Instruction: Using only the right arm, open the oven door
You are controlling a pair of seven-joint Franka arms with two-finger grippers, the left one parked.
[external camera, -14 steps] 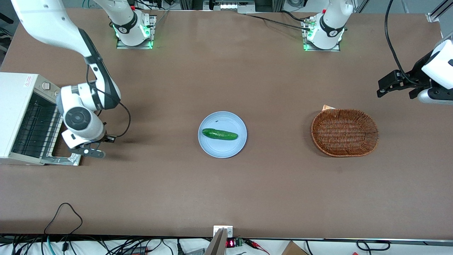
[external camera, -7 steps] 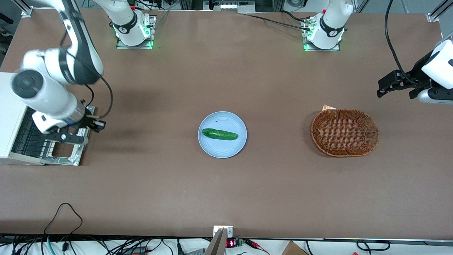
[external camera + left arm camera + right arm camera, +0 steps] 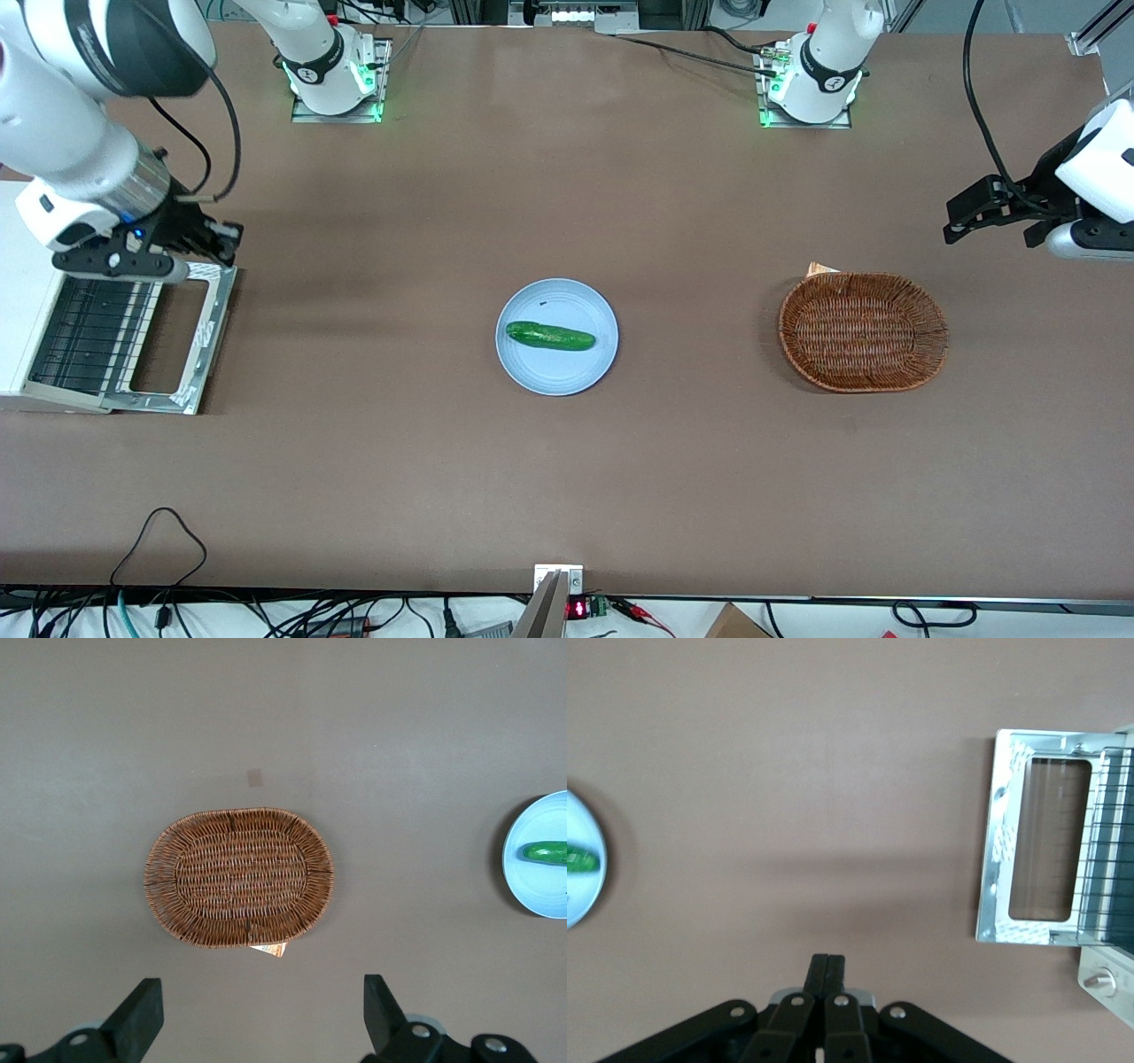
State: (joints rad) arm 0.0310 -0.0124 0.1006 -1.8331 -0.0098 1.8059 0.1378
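**Q:** Door sorted?

**Me:** I'd say so. The silver-grey glass-windowed oven door (image 3: pixel 182 341) lies folded flat on the table in front of the white toaster oven (image 3: pixel 19 292). My black two-finger gripper (image 3: pixel 827 970) hangs above its farther corner, fingers pressed together, holding nothing. I'd lift straight clear of the wire rack (image 3: pixel 89 332).

oven door (image 3: pixel 174 341) flat on table, in front of oven (image 3: pixel 27 292) | gripper (image 3: pixel 133 262) above door's edge

The front view looks steeply down on the whole worktop (image 3: pixel 567 478), while both wrist views look straight down, sharing the plate (image 3: pixel 556 337) (image 3: pixel 578 859) (image 3: pixel 540 855).
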